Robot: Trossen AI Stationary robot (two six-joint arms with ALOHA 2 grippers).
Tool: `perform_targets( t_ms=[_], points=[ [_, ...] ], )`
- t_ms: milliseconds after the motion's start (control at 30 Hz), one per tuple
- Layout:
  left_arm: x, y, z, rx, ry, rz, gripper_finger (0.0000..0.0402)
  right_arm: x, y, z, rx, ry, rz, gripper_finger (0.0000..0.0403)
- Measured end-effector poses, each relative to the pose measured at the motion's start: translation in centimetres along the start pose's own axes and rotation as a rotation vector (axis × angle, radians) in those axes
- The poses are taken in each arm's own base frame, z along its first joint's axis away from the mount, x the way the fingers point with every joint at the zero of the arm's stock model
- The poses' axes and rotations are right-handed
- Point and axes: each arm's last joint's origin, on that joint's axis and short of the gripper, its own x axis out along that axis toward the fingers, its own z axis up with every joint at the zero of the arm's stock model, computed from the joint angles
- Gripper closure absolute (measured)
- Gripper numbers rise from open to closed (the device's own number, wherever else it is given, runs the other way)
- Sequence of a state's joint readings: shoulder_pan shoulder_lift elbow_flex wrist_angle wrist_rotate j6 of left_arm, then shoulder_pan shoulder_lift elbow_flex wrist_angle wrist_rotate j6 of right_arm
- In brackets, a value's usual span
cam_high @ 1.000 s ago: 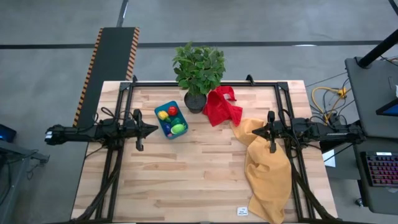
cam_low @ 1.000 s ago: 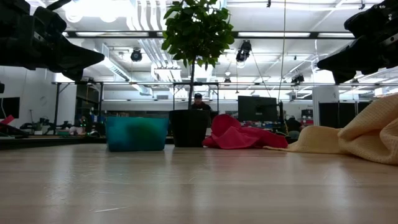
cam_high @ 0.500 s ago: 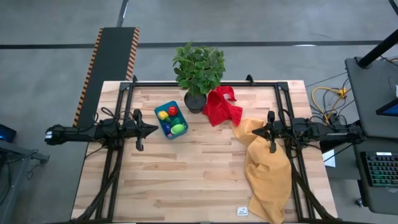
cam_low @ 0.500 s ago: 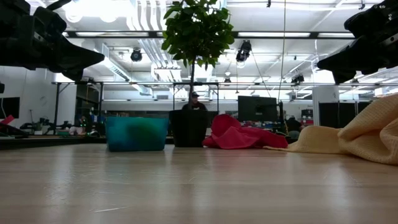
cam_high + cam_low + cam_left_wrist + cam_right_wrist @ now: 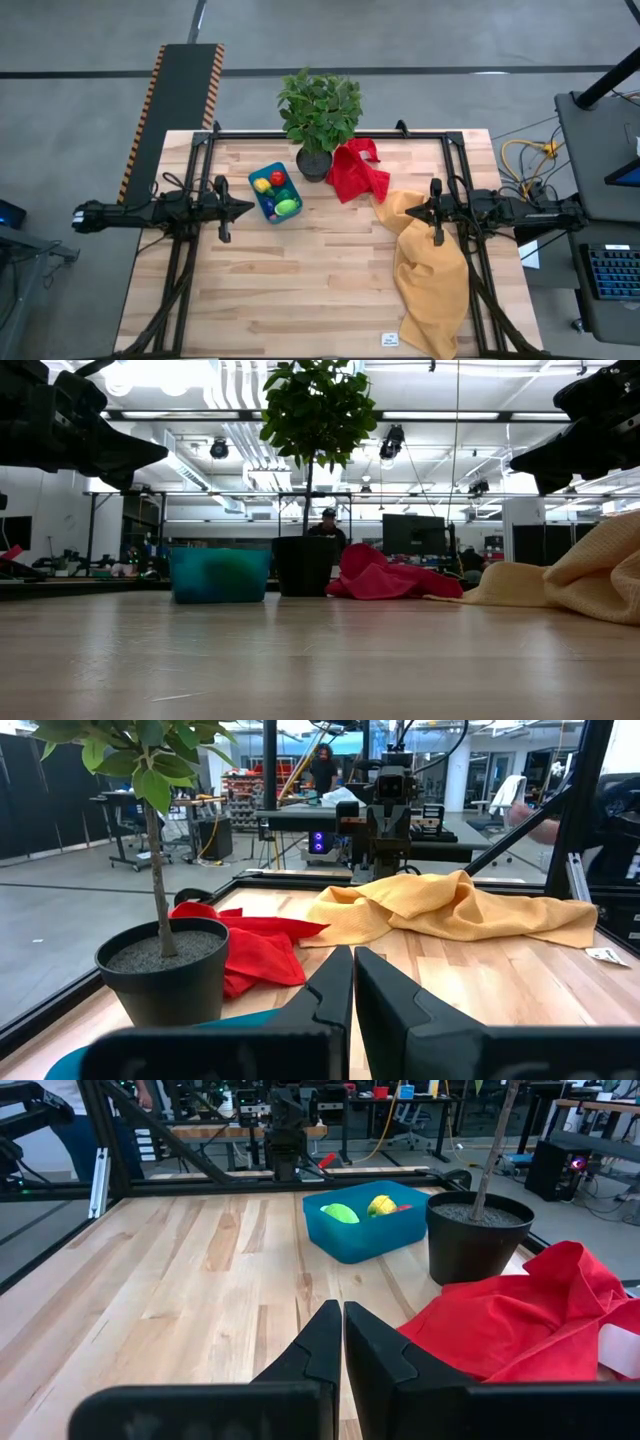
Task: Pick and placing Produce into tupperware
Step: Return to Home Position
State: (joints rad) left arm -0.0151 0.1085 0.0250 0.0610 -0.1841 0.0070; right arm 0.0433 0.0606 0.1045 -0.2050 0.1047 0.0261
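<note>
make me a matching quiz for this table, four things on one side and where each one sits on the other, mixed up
Things:
1. blue tub
2. potted plant
3. red cloth
4. yellow cloth

Places:
a. bunched beside the plant, on the right arm's side
b. runs down to the near edge of the table, partly under the right gripper
c. holds the toy produce, with the left gripper hovering next to it
d. stands at the table's far edge

Pairs: 1-c, 2-d, 3-a, 4-b
</note>
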Motion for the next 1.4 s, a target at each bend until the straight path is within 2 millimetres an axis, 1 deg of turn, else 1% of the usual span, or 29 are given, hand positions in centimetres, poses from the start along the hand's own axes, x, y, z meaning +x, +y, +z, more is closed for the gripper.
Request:
perform_targets(
  t_ms=[1400],
  points=[
    [0.10,-0.03,-0.12,0.003,0.015,-0.001,0.0402,0.00,0.00,0.00,0.000,0.000,0.000,0.0394]
  ],
)
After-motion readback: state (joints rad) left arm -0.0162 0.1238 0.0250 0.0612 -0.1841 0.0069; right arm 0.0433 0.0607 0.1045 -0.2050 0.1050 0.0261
